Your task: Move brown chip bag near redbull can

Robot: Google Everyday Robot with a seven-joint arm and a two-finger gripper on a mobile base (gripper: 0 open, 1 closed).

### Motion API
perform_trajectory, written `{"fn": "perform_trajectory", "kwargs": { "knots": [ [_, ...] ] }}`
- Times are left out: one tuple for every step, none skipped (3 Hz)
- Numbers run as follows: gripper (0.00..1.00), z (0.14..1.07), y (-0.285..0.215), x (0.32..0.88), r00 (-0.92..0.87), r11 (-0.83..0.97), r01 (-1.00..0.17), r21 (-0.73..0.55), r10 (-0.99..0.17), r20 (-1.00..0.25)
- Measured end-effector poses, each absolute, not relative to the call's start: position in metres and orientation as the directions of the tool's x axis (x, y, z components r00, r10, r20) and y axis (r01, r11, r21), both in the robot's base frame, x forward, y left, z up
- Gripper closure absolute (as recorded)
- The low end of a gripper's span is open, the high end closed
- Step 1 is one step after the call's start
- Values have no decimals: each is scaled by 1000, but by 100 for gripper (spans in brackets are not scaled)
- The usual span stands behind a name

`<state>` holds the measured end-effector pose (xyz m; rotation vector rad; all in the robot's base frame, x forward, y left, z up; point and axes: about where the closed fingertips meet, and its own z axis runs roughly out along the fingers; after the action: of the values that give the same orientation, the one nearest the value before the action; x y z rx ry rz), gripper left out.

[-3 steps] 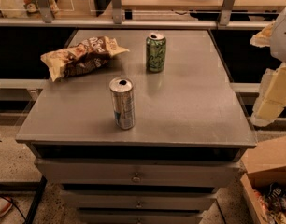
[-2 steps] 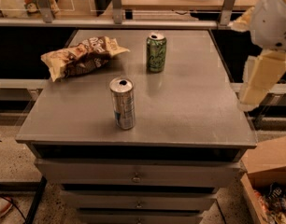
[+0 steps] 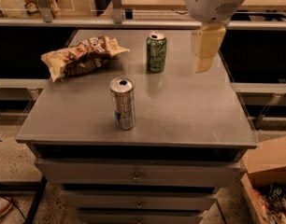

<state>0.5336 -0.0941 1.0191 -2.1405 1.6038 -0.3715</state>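
The brown chip bag [image 3: 82, 55] lies crumpled on the back left of the grey table top [image 3: 189, 111]. The redbull can [image 3: 123, 103], slim and silver with blue markings, stands upright near the middle front, well apart from the bag. My gripper [image 3: 206, 48] hangs from the white arm above the table's back right part, to the right of a green can and far from the bag. It holds nothing that I can see.
A shorter green can [image 3: 156, 52] stands upright at the back middle, between bag and gripper. Drawers [image 3: 136, 174] sit under the table top. An open cardboard box [image 3: 269, 171] stands on the floor at lower right. A shelf rail runs behind the table.
The arm and gripper have swung left from the right edge of view to above the table's back right part. Bag and both cans have not moved.
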Motion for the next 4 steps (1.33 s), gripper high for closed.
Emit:
{"fn": "perform_trajectory", "kwargs": {
  "knots": [
    [0, 1023, -43, 555, 396, -336, -740, -583, -918, 26],
    [0, 1024, -44, 555, 396, -336, -741, -582, -918, 26],
    [0, 1022, -34, 565, 413, -326, -711, -623, -911, 5],
    [0, 1016, -5, 596, 468, -329, -658, -677, -883, -26]
  ]
}}
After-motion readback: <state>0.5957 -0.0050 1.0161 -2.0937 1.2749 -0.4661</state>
